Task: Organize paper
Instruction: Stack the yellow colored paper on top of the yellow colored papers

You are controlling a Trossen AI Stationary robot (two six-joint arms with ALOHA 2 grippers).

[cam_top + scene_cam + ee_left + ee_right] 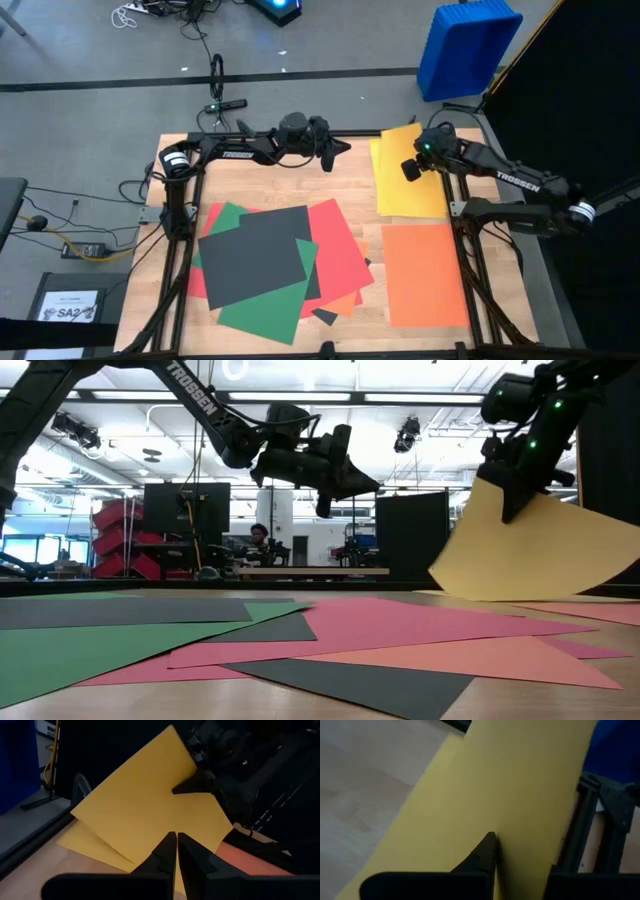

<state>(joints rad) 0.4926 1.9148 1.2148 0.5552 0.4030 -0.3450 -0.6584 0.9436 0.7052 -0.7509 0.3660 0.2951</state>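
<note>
The paper lies in groups on the table. A loose pile of black [255,255], green [265,305] and red [335,250] sheets sits left of centre. An orange sheet [425,275] lies flat at the near right. At the far right, one yellow sheet [85,845] lies flat, and a second yellow sheet [530,555] is raised over it with my right gripper [408,170] shut on it. My left gripper [340,152] hangs shut and bare above the table's far edge, pointing at the yellow sheets. My right gripper pinches the raised yellow sheet between its two fingers at the upper edge [192,795], a single layer. The fingers [487,852] slant down from the table's right side. The sheet is tilted, its upper part in the air and its lower edge [500,598] down on the table.
A blue bin [468,45] stands on the floor beyond the far right corner. A small white sheet marked SA2 [75,305] lies off the table at the near left. Bare wood [360,190] shows between the pile and the yellow sheets.
</note>
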